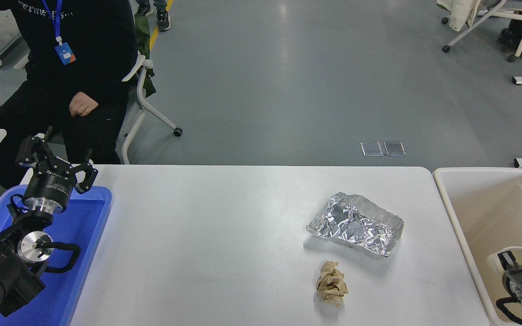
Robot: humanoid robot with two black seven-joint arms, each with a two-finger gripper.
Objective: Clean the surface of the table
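The wide matte white surface (224,244) carries a crumpled foil tray (355,223) and brown paper wad (331,284), near the beige tub (492,213) for disposal. Right tool (512,267), above the tub: grip unreadable. Left tool (55,163) spread, parked over the blue tray (89,217).

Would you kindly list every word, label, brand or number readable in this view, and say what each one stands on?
Left gripper body: white lettering, too small and blurred to read.
Person's dark top: pale lettering across the chest, cut off and unreadable.
Foil tray, crumpled paper ball, blue tray, beige tub, table surface: no text visible.
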